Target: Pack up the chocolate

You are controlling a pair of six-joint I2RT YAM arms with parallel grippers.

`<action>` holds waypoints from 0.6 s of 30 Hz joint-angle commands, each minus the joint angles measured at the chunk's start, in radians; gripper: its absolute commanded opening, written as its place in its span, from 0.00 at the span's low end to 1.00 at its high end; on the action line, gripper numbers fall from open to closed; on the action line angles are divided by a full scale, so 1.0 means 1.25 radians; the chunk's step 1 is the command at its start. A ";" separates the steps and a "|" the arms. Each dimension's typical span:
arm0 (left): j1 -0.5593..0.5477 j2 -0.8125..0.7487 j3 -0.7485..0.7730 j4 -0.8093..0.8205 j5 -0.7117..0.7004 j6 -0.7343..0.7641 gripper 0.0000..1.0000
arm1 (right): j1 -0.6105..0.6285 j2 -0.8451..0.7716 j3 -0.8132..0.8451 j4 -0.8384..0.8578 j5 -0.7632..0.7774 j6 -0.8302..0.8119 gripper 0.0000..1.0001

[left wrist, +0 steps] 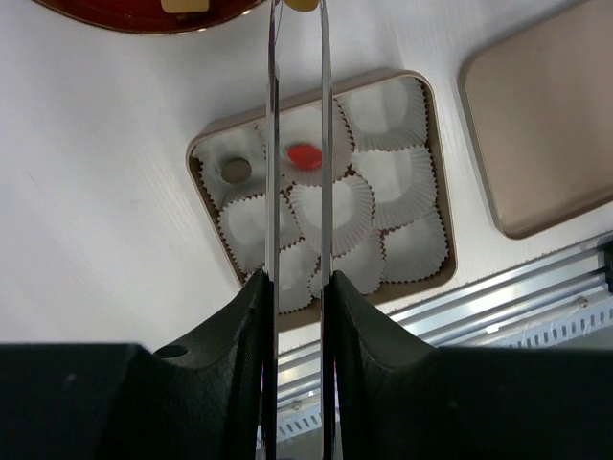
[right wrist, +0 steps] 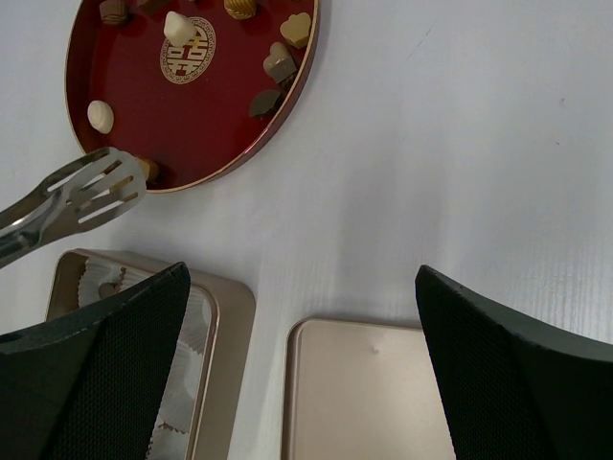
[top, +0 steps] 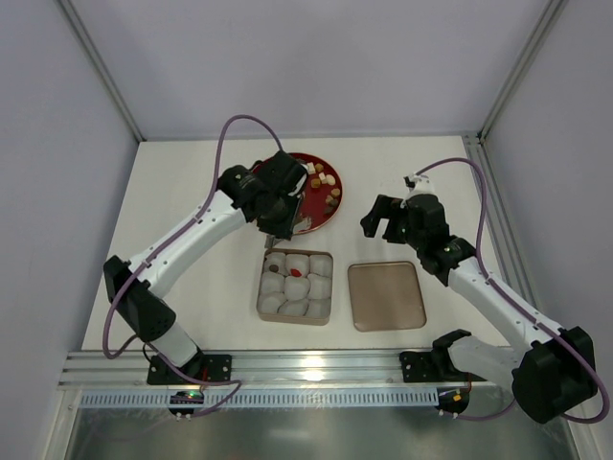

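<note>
While left end effector [left wrist: 297,287] clamps tongs [left wrist: 273,144] | box [right wrist: 235,321] cups [left wrist: 402,172] hold two chocolates [left wrist: 305,155] | plate [right wrist: 192,125] holds more | right end effector [right wrist: 302,278] agape

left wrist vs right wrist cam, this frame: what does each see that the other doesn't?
Left wrist only: the red candy sitting in a paper cup, nearly the whole grid of cups, and the metal rail. Right wrist only: the gold emblem, the loose chocolates around it, and the slotted tips of the tongs. Both: the tongs, red plate, box and lid.
</note>
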 commanded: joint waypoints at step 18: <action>-0.159 -0.148 -0.160 0.025 -0.006 -0.101 0.28 | -0.002 -0.009 0.025 0.022 0.015 0.010 1.00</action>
